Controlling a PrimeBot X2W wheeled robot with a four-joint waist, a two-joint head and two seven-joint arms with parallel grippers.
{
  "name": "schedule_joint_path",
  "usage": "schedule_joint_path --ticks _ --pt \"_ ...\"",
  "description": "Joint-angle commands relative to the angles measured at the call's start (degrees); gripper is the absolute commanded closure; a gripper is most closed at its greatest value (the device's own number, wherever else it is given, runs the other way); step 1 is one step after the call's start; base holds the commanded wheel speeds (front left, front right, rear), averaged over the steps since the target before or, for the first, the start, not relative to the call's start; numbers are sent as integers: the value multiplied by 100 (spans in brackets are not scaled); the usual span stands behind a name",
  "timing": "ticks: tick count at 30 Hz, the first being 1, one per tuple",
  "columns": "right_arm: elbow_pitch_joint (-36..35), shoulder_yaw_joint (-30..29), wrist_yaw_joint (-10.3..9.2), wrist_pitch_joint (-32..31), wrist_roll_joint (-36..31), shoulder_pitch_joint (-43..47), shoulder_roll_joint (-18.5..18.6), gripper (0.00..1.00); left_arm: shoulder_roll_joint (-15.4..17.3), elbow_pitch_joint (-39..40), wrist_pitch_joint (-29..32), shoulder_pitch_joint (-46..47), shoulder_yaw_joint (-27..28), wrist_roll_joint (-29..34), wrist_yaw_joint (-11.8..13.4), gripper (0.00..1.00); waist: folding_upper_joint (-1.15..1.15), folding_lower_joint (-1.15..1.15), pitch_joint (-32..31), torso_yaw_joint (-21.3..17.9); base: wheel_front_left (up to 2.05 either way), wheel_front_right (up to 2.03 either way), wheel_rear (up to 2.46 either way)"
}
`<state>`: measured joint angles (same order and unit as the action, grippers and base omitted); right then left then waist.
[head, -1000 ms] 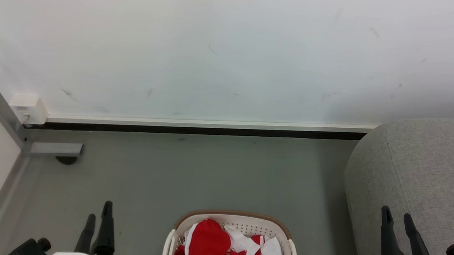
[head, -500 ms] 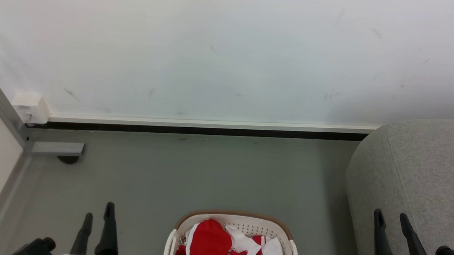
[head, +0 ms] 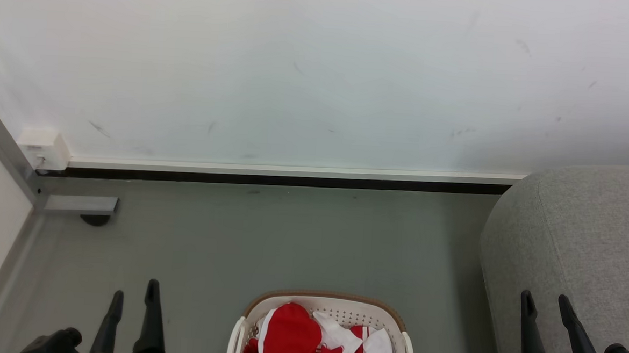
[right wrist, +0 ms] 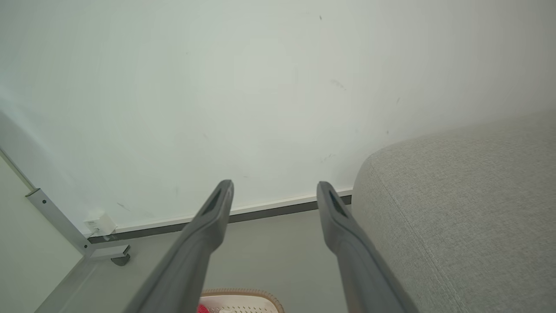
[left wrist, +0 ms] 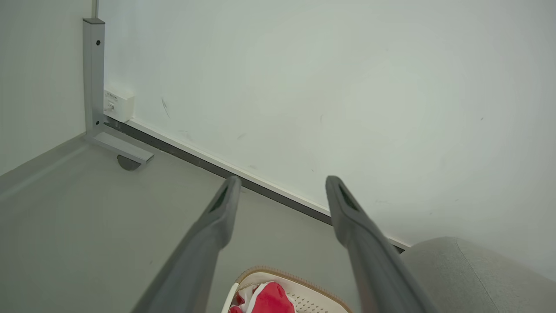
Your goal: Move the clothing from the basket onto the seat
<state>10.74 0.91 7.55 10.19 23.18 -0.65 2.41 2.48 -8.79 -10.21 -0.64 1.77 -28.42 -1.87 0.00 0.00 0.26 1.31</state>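
Red cloth with white panels and trim: the clothing [head: 290, 334] lies heaped in the basket [head: 324, 295], at the bottom middle of the head view. Basket stands on the grey floor [head: 268, 238]; cream wall with small round holes, brown rim. All the clothing in view is inside it. Its near half is cut off by the frame edge, so the number of garments cannot be told.

Left gripper [head: 135, 289]: lower left, fingers apart, nothing between them, over bare floor left of the basket and not touching it. Its wrist view confirms the gap and shows the basket's far rim and a lump of red below the fingers.

Right gripper [head: 545, 296]: lower right, fingers apart, nothing between them, seen against the rounded front of the seat [head: 586, 234]. Contact with the fabric cannot be judged. Its wrist view shows a sliver of basket rim and a speck of red at the bottom edge. Both wrists are cropped at the bottom.

Seat: grey woven fabric with a faint seam along the rounded edge, right of the basket, a strip of floor between them. It runs out of frame right and below.

Far side: white baseboard [head: 293, 171] with a dark gap under it, then a pale scuffed wall [head: 320, 74]. In the far left corner, a grey metal post [head: 3, 149] with a foot on the floor and a small white box [head: 44, 149] beside it; the box's label is too small to read.
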Motion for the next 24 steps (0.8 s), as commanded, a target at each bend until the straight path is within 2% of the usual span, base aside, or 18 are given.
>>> schedule_joint_path --ticks 1,24 --pt "-44 -32 -8 75 -140 26 57 0 49 48 -71 -50 6 232 9 0 0 0 4 1 0 0 0" --pt "72 186 -10 333 -759 93 63 0 57 5 -336 -143 -199 1260 -148 0 0 0 19 27 0 0 0"
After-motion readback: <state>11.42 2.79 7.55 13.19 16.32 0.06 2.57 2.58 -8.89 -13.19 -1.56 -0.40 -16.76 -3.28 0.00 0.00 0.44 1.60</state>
